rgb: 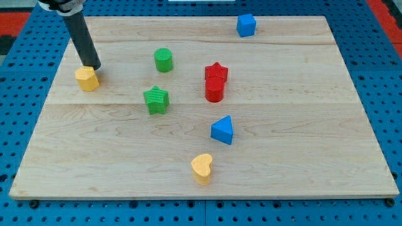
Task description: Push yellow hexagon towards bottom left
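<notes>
The yellow hexagon [86,79] lies near the board's left edge, in the upper half of the view. My tip [92,65] stands just above and to the right of it, touching or nearly touching its top right side. The dark rod leans up toward the view's top left corner.
A green cylinder [163,59] and a green star [156,100] lie right of the hexagon. A red star [216,71] sits against a red cylinder [215,90] at centre. A blue triangle [222,130], a yellow heart [202,167] and a blue cube [246,25] lie farther off.
</notes>
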Robot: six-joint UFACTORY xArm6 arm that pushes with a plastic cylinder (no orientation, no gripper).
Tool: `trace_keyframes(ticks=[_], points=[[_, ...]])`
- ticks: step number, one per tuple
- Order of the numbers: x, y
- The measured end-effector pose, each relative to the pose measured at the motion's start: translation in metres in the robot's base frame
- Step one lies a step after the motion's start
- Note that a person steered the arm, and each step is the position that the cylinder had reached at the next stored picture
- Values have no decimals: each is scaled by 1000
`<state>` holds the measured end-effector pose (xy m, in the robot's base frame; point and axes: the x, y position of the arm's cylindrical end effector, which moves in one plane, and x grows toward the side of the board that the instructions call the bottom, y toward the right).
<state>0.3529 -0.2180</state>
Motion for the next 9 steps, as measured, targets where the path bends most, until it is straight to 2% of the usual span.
trace_keyframes(ticks=[1,4,5,9], points=[[0,3],[47,-4],[59,-27],[78,-39]])
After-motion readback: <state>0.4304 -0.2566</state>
